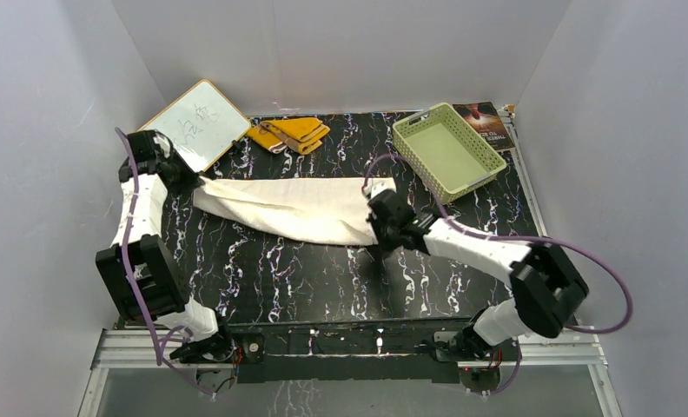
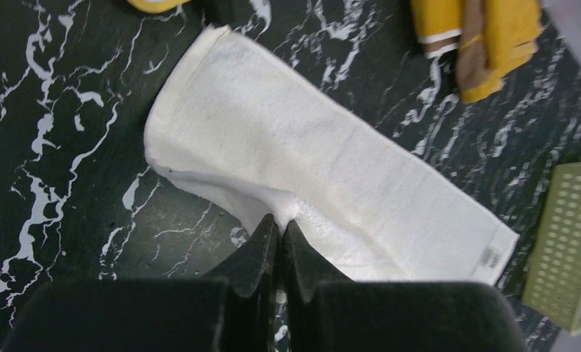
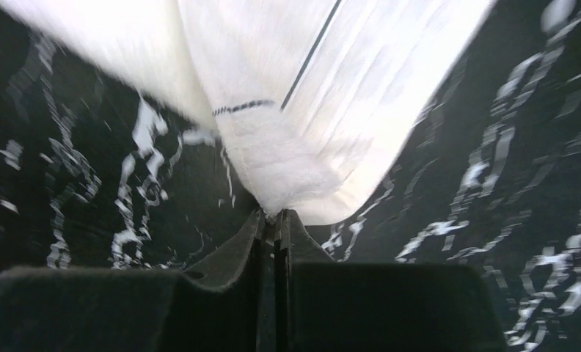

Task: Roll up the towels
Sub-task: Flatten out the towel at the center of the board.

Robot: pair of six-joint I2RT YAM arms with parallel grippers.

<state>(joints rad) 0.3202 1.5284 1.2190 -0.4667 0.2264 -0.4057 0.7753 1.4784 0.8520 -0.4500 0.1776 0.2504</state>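
A cream-white towel (image 1: pixel 288 207) lies stretched out, folded lengthwise, across the middle of the black marbled table. My left gripper (image 1: pixel 195 180) is shut on its left end; in the left wrist view the closed tips (image 2: pixel 280 224) pinch a bunched edge of the cream-white towel (image 2: pixel 309 176). At the right end my right gripper (image 1: pixel 377 224) is shut on the cloth too, and its wrist view shows the tips (image 3: pixel 274 215) clamped on the rounded end of the cream-white towel (image 3: pixel 309 110). A mustard-yellow towel (image 1: pixel 290 133) lies folded at the back of the table.
A pale green slotted basket (image 1: pixel 447 149) stands at the back right, with a dark printed card (image 1: pixel 488 122) behind it. A white board with a wooden frame (image 1: pixel 197 124) leans at the back left. Grey walls close in on three sides.
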